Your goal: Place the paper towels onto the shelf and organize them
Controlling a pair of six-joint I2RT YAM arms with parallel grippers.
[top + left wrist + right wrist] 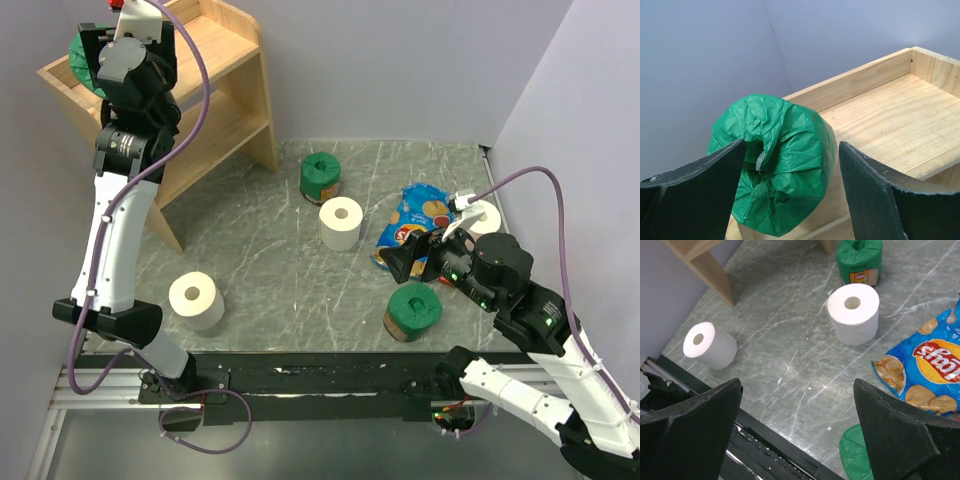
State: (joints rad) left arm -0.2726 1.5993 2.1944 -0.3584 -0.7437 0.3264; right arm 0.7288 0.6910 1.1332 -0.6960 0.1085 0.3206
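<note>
A green-wrapped roll [775, 165] lies on its side on the wooden shelf's [890, 115] top tier, at its left end by the rim; it also shows in the top view [76, 52]. My left gripper [792, 150] is open around it, with the right finger clear of the wrap. My right gripper [797, 390] is open and empty above the table, beside another green roll [412, 310]. On the table stand a third green roll [320, 177] and white rolls [341, 222], [196, 299]. Another white roll [486, 214] is partly hidden behind my right arm.
A blue snack bag [415, 220] lies between the middle white roll and the right arm. The shelf [225, 110] stands in the far left corner against grey walls. The black rail [300, 375] runs along the near table edge.
</note>
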